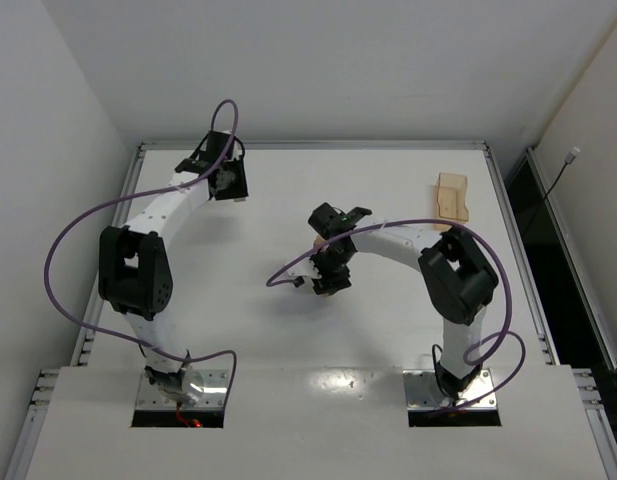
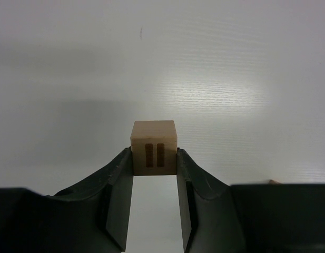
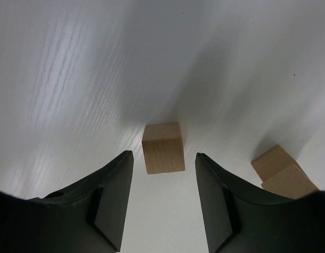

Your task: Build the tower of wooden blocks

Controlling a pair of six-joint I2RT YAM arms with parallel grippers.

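My left gripper (image 2: 154, 158) is shut on a small tan wood block with two dark bars (image 2: 154, 136), pinched at the fingertips. It does not touch the table. In the top view this gripper (image 1: 234, 192) is left of the middle. My right gripper (image 3: 163, 155) is open, low over the table near the middle (image 1: 326, 280). A plain wood block (image 3: 163, 147) lies on the table with its near part between the fingertips, a gap on each side. One more tan block sits to its right, partly behind the right finger. No tower shows.
A larger pale wooden slab piece (image 1: 451, 195) lies at the far right of the white table (image 1: 388, 180). Purple cables loop beside both arms. Metal rails edge the table.
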